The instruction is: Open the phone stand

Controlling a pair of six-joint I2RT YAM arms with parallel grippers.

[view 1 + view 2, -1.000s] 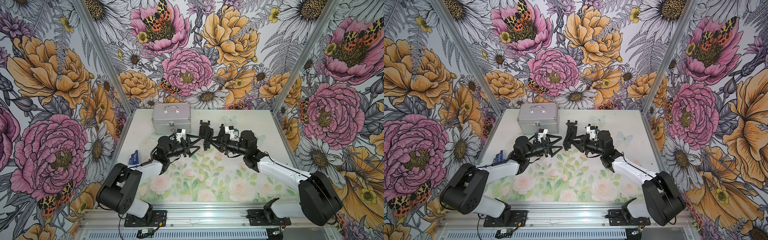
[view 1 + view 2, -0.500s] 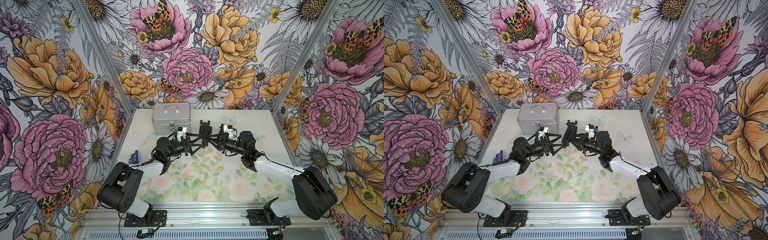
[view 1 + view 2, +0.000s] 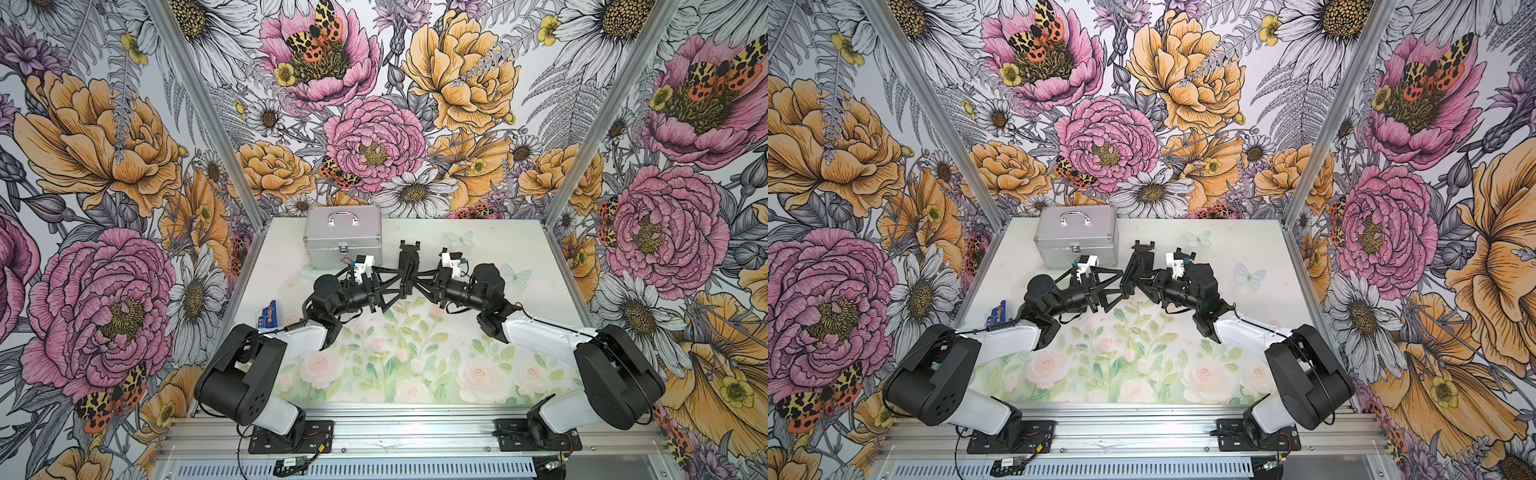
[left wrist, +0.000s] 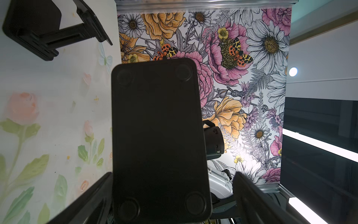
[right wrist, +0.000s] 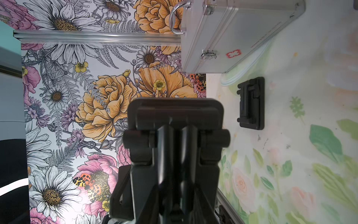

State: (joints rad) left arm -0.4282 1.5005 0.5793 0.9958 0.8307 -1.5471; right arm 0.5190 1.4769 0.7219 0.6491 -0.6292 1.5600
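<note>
The black phone stand (image 3: 406, 270) hangs above the middle of the table between both arms, folded, in both top views (image 3: 1134, 269). My right gripper (image 3: 417, 282) is shut on its hinged end (image 5: 174, 120), the two fingers (image 5: 165, 155) close together. From the other side my left gripper (image 3: 399, 285) stands open around the stand's flat base plate (image 4: 158, 139), whose round feet face the left wrist camera. One finger (image 4: 87, 199) lies next to the plate's edge. The other finger (image 4: 257, 199) stands clear of it with a gap.
A silver case (image 3: 343, 239) with a handle stands at the back left of the table. A second black stand-like piece (image 5: 251, 102) rests on the table just behind the held stand (image 3: 409, 248). A small blue item (image 3: 269, 316) lies at the left edge.
The grippers have drawn slightly closer together, so the stand's base sits deeper between the left fingers. The right grip on the stand is unchanged.
</note>
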